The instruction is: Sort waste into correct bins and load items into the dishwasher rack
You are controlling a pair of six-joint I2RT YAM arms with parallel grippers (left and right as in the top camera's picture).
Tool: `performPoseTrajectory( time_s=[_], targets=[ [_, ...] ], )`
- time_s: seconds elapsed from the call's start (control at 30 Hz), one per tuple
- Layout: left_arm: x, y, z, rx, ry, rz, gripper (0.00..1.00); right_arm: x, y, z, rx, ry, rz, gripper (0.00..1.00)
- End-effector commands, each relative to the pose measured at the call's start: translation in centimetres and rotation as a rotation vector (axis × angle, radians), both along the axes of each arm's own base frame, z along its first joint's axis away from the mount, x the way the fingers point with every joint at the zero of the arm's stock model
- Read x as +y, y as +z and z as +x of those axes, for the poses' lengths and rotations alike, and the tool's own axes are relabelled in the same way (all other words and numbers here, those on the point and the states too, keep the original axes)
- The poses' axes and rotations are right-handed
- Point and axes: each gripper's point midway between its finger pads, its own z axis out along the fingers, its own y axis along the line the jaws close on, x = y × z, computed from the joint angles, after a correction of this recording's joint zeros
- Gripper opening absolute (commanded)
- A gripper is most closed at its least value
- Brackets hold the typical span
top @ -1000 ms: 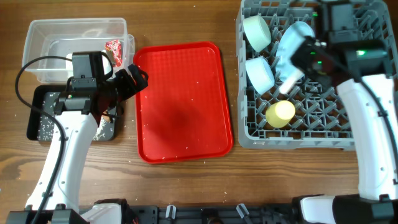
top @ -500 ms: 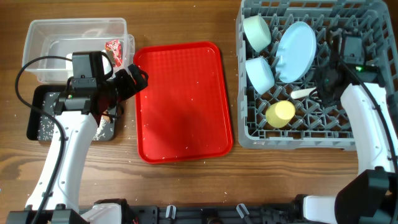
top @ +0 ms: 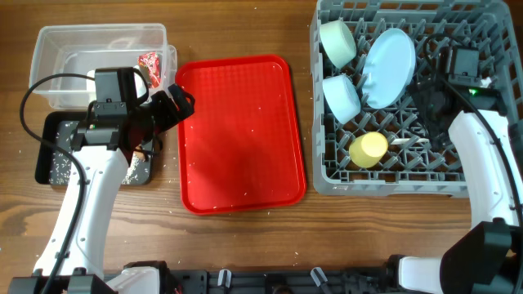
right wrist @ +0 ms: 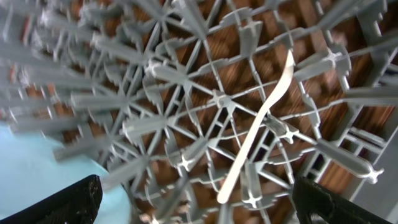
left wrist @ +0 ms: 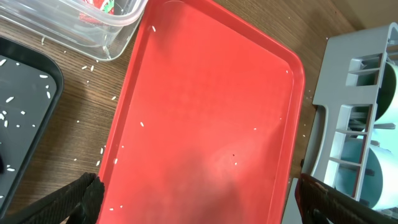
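white plastic spoon (right wrist: 255, 132) lying loose on dishwasher rack (right wrist: 214, 99) grid | light, stiff, slippery; probably best pinched mid-handle | right hand (right wrist: 199, 198) spread wide, empty

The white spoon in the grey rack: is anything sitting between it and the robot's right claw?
Nothing visible does. The white spoon lies bare on the grid of the dishwasher rack. In the right wrist view it shows end to end between the fingers of the open right gripper.
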Motion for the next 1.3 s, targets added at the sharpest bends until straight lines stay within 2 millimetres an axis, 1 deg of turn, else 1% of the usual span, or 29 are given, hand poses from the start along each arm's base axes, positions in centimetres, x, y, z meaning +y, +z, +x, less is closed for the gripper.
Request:
performPoseTrajectory(
  time_s=[0.0, 0.13, 0.2, 0.27, 0.33, 0.37, 0.43, 0.5, 0.53, 0.6, 0.67, 0.77, 0.87, 0.93, 1.1, 1.17, 1.2, 1.27],
  targets=[
    [0.0, 1.0, 0.2, -0.032, -0.012, 0.014, 1.00, 1.0, 2.6, -0.5, -0.026, 0.228, -0.045, 1.00],
    [0.0, 1.0, 0.2, -0.032, -0.012, 0.014, 1.00, 1.3, 7.1, -2.0, -0.126, 0.299, -0.113, 1.00],
    [0.0, 1.0, 0.2, -0.032, -0.012, 0.014, 1.00, 1.8, 11.0, -3.3, -0.228, 0.388, -0.182, 1.00],
    [0.0, 1.0, 0.2, -0.032, -0.012, 0.014, 1.00, 3.1, 14.0, -4.6, -0.319, 0.512, -0.233, 1.00],
    [0.0, 1.0, 0.2, -0.032, -0.012, 0.014, 1.00, 4.4, 15.9, -5.5, -0.381, 0.627, -0.275, 1.00],
    [0.0, 1.0, 0.2, -0.032, -0.012, 0.014, 1.00, 4.9, 16.5, -5.9, -0.400, 0.674, -0.292, 1.00],
    [0.0, 1.0, 0.2, -0.031, -0.012, 0.014, 1.00, 6.5, 17.6, -7.1, -0.437, 0.821, -0.328, 1.00],
    [0.0, 0.9, 0.2, -0.028, -0.012, 0.014, 1.00, 8.4, 17.5, -8.6, -0.453, 0.945, -0.303, 1.00],
    [0.0, 0.9, 0.1, -0.026, -0.012, 0.014, 1.00, 9.1, 17.0, -9.5, -0.440, 0.967, -0.265, 1.00],
    [0.0, 0.9, 0.1, -0.025, -0.012, 0.014, 1.00, 9.2, 16.1, -10.6, -0.402, 0.947, -0.213, 1.00],
    [0.0, 0.9, 0.1, -0.025, -0.012, 0.014, 1.00, 9.3, 15.5, -11.0, -0.375, 0.941, -0.189, 1.00],
    [0.0, 0.9, 0.1, -0.025, -0.012, 0.014, 1.00, 9.4, 14.1, -12.0, -0.306, 0.943, -0.140, 1.00],
    [0.0, 0.9, 0.1, -0.025, -0.012, 0.014, 1.00, 8.9, 13.8, -11.7, -0.285, 0.943, -0.165, 1.00],
    [0.0, 0.9, 0.1, -0.025, -0.012, 0.014, 1.00, 8.8, 14.2, -11.0, -0.306, 0.953, -0.189, 1.00],
    [0.0, 0.9, 0.1, -0.025, -0.012, 0.014, 1.00, 8.7, 16.5, -8.3, -0.439, 0.969, -0.297, 1.00],
    [0.0, 0.9, 0.1, -0.025, -0.012, 0.014, 1.00, 8.7, 16.9, -7.3, -0.511, 0.975, -0.357, 1.00],
    [0.0, 0.9, 0.1, -0.025, -0.012, 0.014, 1.00, 8.7, 16.8, -7.0, -0.553, 0.976, -0.393, 1.00],
    [0.0, 0.9, 0.1, -0.024, -0.012, 0.014, 1.00, 8.9, 15.9, -7.1, -0.603, 0.982, -0.435, 1.00]
  ],
)
